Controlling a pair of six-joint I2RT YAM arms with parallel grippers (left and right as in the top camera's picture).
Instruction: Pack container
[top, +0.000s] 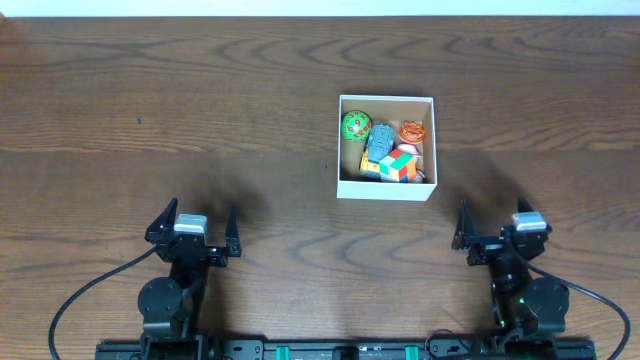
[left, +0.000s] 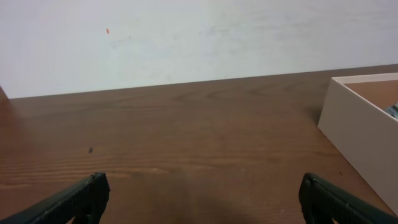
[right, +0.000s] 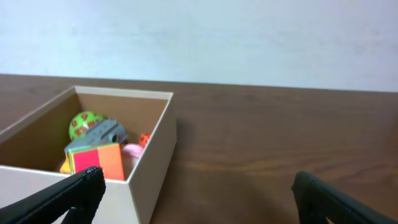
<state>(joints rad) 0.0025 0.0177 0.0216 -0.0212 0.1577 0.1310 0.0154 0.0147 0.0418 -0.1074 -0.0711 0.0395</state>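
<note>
The container (top: 386, 192) is a square white-walled box with a tan inside, standing on the wooden table right of centre. In it lie a green patterned ball (top: 355, 125), a grey toy (top: 380, 141), an orange toy (top: 411, 131) and a multicoloured cube (top: 398, 166). The box also shows in the right wrist view (right: 152, 149) and its corner in the left wrist view (left: 360, 134). My left gripper (top: 192, 232) is open and empty near the front left. My right gripper (top: 497, 230) is open and empty, just front right of the box.
The brown wooden table (top: 200, 110) runs wide to the left and behind the box. A pale wall (left: 199, 37) stands beyond the far edge. The arm bases and cables sit along the front edge.
</note>
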